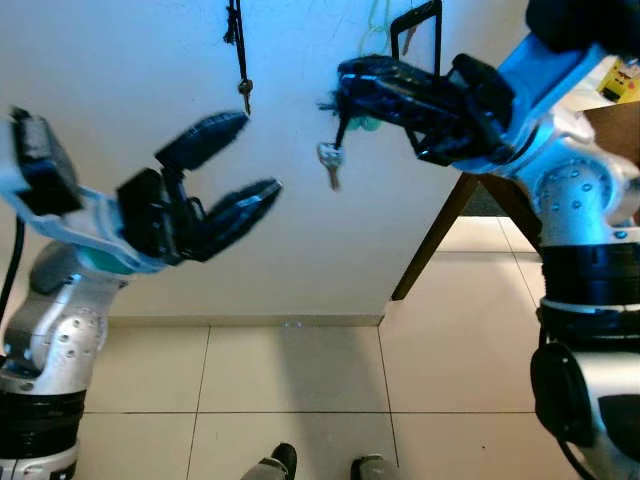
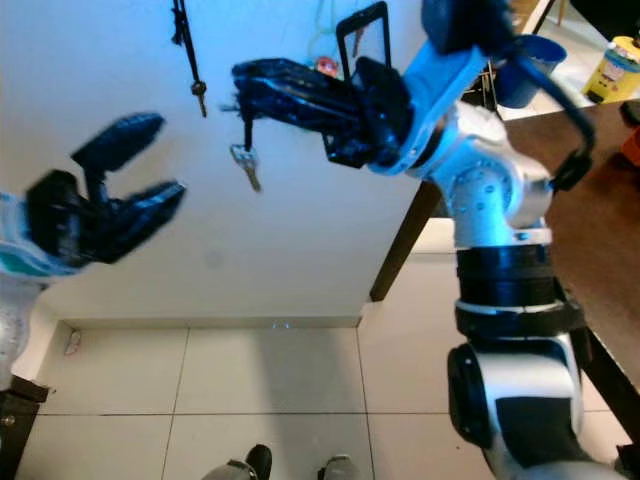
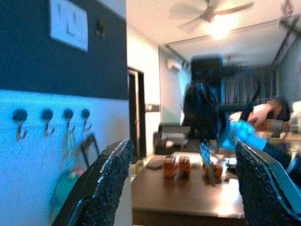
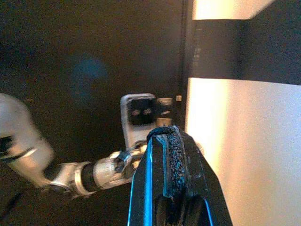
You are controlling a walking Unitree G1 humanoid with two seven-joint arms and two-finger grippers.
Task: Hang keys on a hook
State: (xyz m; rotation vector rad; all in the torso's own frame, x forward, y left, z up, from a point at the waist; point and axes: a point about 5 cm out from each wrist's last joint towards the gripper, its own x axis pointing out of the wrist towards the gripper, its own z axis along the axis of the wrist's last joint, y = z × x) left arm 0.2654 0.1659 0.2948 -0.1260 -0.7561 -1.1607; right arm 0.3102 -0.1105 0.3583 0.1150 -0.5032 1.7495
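My right gripper (image 1: 345,88) is raised close to the white wall and is shut on a key ring; a silver key (image 1: 330,163) dangles below its tips. To its left my left gripper (image 1: 252,155) is held open with nothing between its fingers (image 3: 103,183). A row of several hooks (image 3: 46,121) is fixed to the wall. From them hang a black lanyard with a small key (image 1: 240,60), a green cord (image 1: 377,18) and a black strap loop (image 1: 418,28). The held key (image 3: 207,167) also hangs in the left wrist view. The shut fingers (image 4: 174,179) fill the lower right wrist view.
A dark wooden table (image 2: 600,210) stands to the right, its slanted leg (image 1: 430,235) near the wall corner. Jars (image 3: 176,167) sit on it and a yellow container (image 2: 618,65) is behind. Pale floor tiles (image 1: 300,370) lie below, with a person's feet (image 1: 285,462) at the bottom edge.
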